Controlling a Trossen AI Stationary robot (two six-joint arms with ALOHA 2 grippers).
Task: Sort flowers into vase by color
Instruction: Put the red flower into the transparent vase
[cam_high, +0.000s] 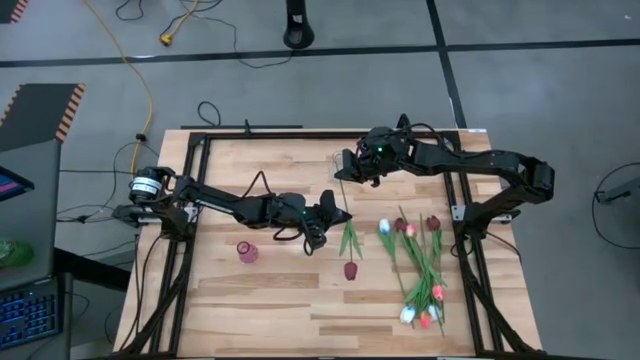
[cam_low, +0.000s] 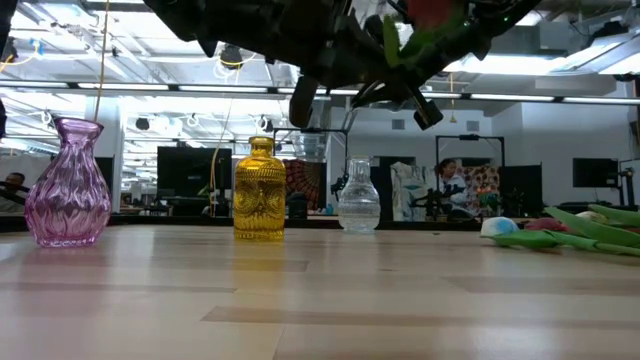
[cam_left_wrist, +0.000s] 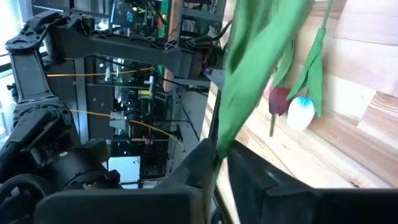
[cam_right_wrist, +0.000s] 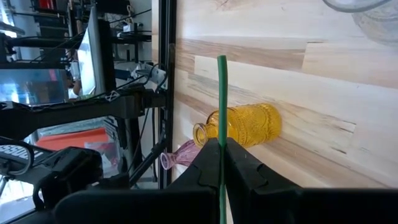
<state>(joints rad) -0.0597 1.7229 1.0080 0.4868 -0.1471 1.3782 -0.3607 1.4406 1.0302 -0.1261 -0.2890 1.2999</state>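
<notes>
One tulip with a dark red head (cam_high: 351, 270) and green leaves (cam_high: 348, 240) is held in the air between both grippers. In the low view its head (cam_low: 430, 10) and leaves show high above the table. My left gripper (cam_high: 338, 212) is shut on it near the leaves. My right gripper (cam_high: 347, 170) is shut on the bare stem farther from the head. The other flowers (cam_high: 420, 270), white, pink and dark red, lie in a loose pile on the table's right side. A purple vase (cam_low: 68, 180), a yellow vase (cam_low: 259, 190) and a clear vase (cam_low: 358, 197) stand upright. My left gripper (cam_left_wrist: 219, 163) pinches the tulip between its two fingers at the base of a leaf (cam_left_wrist: 219, 146), coming level from the table's left. The leaf and head reach out beyond the fingers, clear of the table. My right gripper (cam_right_wrist: 222, 149) pinches the thin bare stem (cam_right_wrist: 222, 134) between its two fingers, coming from the table's right. The stem's cut end (cam_right_wrist: 222, 59) sticks out past the fingers, above the table.
The purple vase (cam_high: 247, 252) stands left of the held flower, below the left arm. In the right wrist view the yellow vase (cam_right_wrist: 239, 124) and purple vase (cam_right_wrist: 180, 155) show beneath the stem. A black frame (cam_high: 470, 215) runs along the table's edges. Bare wood lies at the near left.
</notes>
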